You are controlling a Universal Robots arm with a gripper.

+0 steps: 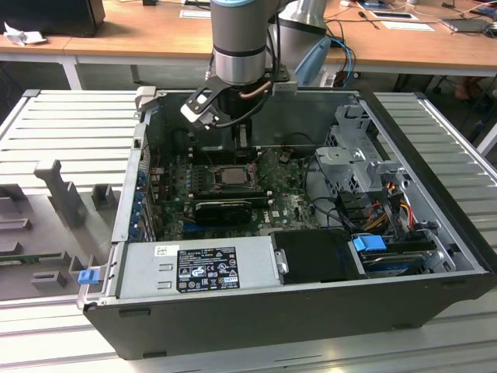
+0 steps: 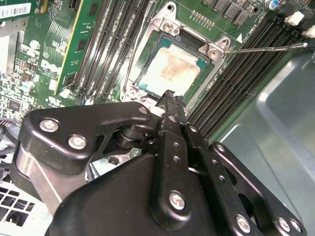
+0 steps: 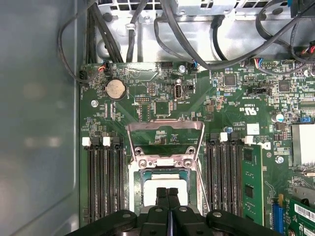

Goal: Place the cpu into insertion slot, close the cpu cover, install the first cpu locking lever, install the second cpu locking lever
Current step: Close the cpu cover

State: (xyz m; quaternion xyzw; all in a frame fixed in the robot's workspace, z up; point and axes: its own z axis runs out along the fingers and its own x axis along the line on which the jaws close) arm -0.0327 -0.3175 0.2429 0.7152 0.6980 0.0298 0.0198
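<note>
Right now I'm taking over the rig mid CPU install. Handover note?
Gripper: fingers shut, nothing held, tips over the near edge of the cpu; I cannot tell whether they touch it.
cpu: lies in the insertion slot.
cpu cover: stands open, off the chip.
Locking lever: rod sticks out free, not latched.
Done: cpu placed.
Left: cover closing, both levers.

silver-grey cpu (image 2: 172, 69), green motherboard (image 3: 147, 98), black gripper (image 3: 168, 192)
</note>
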